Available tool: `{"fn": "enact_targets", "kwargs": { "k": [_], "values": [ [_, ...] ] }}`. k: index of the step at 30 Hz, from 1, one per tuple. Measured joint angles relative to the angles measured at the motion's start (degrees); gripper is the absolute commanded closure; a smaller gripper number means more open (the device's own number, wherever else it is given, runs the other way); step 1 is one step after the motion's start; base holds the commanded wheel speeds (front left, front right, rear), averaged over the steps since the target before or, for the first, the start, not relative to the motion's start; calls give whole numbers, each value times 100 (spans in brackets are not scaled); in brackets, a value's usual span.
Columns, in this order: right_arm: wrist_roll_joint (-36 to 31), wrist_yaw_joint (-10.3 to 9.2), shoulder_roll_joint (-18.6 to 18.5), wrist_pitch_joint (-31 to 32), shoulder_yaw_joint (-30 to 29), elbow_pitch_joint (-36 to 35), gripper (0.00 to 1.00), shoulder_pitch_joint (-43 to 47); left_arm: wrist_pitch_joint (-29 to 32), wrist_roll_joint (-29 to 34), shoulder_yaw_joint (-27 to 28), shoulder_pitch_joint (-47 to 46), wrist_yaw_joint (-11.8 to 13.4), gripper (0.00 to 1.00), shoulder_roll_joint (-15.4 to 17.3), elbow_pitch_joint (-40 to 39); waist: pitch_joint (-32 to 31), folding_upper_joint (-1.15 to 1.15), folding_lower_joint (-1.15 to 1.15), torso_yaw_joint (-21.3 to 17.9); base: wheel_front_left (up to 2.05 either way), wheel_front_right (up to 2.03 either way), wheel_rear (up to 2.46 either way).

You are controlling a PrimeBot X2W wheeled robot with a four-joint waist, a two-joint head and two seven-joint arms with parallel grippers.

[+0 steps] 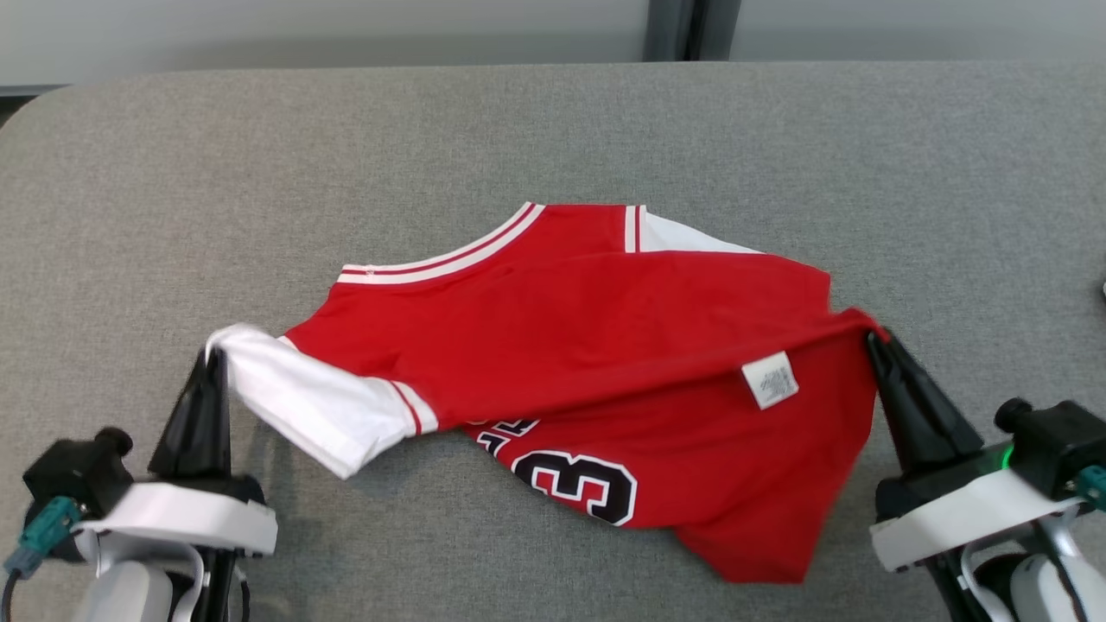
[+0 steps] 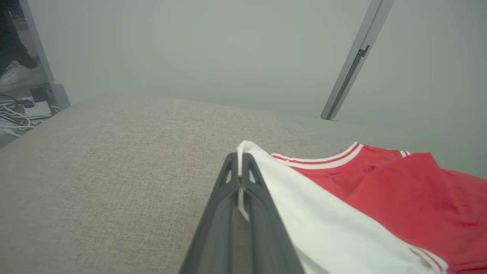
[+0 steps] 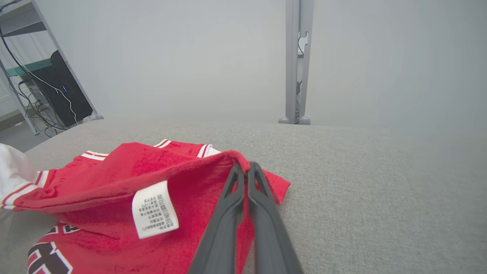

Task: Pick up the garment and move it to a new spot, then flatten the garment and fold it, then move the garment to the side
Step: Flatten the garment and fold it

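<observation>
Closed left hand (image 1: 212, 356), right hand (image 1: 873, 339) seemingly grip garment (image 1: 605, 345).

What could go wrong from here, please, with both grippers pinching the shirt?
The left gripper holds only the tip of the white sleeve, so it might slip free on lifting. The right gripper pinches a thin red edge where the shirt is folded over, label showing, so pulling may leave it bunched, not flat.

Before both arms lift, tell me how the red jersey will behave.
Probably floppy: the jersey drapes in folds between the left gripper and right gripper. Likely light, since small pinches at its edges hold it. The loose lower part may sag.
</observation>
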Motion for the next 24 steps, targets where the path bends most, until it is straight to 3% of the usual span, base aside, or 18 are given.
{"fn": "enact_targets", "kwargs": {
  "k": [7,12,24],
  "values": [
    [-105,1,-261,-118,-146,-534,100,-527,0,503,224,-331,124,100,70,-1595,-236,0,0,-18,0,0,0],
    [-140,1,-525,-122,-325,-732,100,-1158,181,633,307,-1070,207,100,279,-2371,-467,0,0,-61,0,0,0],
    [125,1,-838,-105,-879,-797,100,-2560,873,816,211,-2906,190,100,635,-2792,-1003,0,0,-297,0,0,0]
  ]
}}
